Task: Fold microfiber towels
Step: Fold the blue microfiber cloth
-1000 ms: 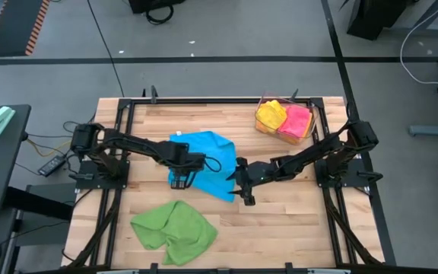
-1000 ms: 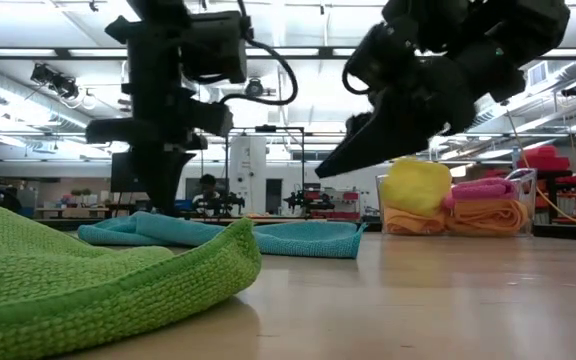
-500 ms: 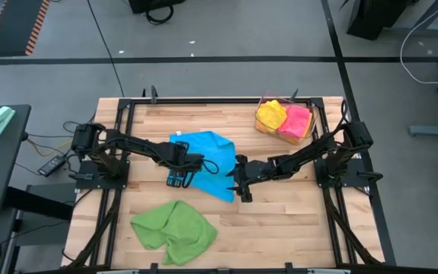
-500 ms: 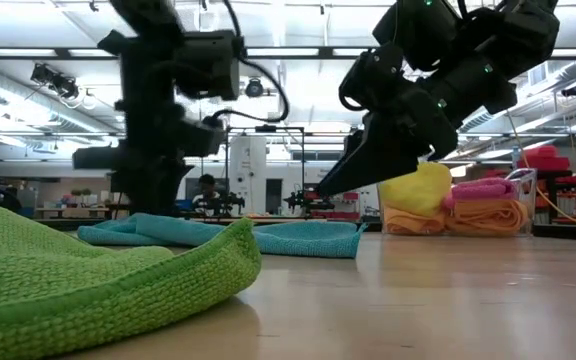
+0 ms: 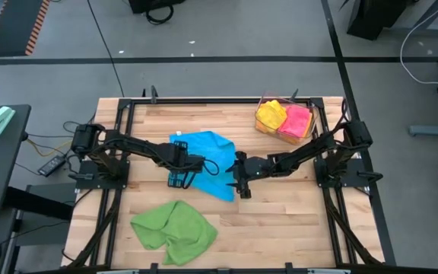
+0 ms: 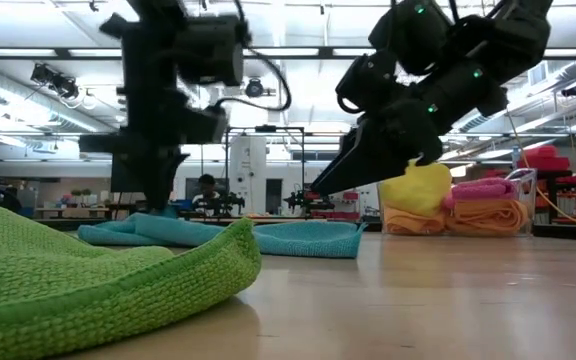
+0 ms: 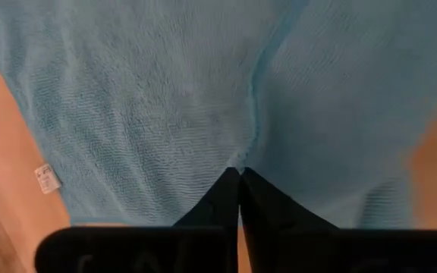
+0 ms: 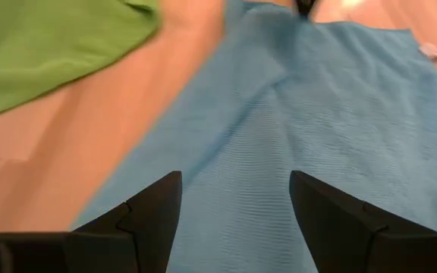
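A blue towel (image 5: 207, 156) lies spread and a little rumpled on the wooden table, left of its middle. My left gripper (image 5: 179, 181) points steeply down at the towel's near left part and is shut on it (image 7: 239, 182). My right gripper (image 5: 239, 190) hangs open just above the towel's near right corner (image 8: 234, 220), slanting down from the right, and touches nothing. A crumpled green towel (image 5: 175, 230) rests on the table near the front edge. My left gripper pinches a small raised crease of the blue towel (image 7: 250, 148) between its two fingertips, a little in from the towel's near left edge. The fingers come from above, pointing steeply down. The towel stays on the table, slack around the pinch.
A clear bin (image 5: 310, 131) at the far right holds a yellow towel (image 5: 271, 114) and a pink towel (image 5: 298, 120); the low view also shows an orange one (image 6: 478, 218) in it. Bare wood lies at the near right. A black frame borders the table.
My left gripper has stayed over the towel's near left part; its fingers stood spread half a second ago and have come together on the cloth. My right gripper has moved toward the table's far side and slightly down, still open.
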{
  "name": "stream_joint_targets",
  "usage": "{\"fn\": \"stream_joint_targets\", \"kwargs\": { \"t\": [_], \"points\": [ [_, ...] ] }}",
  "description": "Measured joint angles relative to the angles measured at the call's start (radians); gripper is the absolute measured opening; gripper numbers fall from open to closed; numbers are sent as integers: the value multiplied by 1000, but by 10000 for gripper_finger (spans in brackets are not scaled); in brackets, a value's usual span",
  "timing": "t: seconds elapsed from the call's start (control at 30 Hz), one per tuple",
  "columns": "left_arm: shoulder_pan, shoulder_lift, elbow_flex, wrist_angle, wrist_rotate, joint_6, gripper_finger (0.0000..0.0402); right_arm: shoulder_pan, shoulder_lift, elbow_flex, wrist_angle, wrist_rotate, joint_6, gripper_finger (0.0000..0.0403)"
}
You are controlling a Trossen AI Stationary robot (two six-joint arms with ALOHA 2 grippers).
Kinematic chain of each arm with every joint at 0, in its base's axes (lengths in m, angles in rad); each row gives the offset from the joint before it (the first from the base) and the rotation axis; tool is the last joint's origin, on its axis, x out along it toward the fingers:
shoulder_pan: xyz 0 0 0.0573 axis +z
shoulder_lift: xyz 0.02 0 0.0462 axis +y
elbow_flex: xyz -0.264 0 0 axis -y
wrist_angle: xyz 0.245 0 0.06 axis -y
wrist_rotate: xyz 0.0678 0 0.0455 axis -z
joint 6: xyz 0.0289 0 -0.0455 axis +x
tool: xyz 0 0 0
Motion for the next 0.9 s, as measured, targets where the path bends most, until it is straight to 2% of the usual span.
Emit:
{"fn": "stream_joint_targets", "kwargs": {
  "t": [0.1, 0.27, 0.37, 0.6, 0.77, 0.9],
  "points": [
    [-31, 0, 63, -55, 66, -61, 25, -30, 0, 0, 0, 0, -1, 253],
    [-100, 0, 145, -105, 310, -183, 13, -81, 0, 0, -5, 0, -26, 253],
    [-148, 0, 175, -109, 392, -263, 8, -110, 0, 0, -2, 0, -50, 253],
    [-284, 0, 175, -75, 414, -447, 32, -163, 0, 0, -2, -54, -132, 253],
    [-370, 0, 154, 1, 413, -542, 19, -197, 0, 0, -1, -57, -199, 253],
    [-421, 0, 124, 145, 411, -583, 9, -228, 0, 0, -1, -57, -214, 253]
  ]
}}
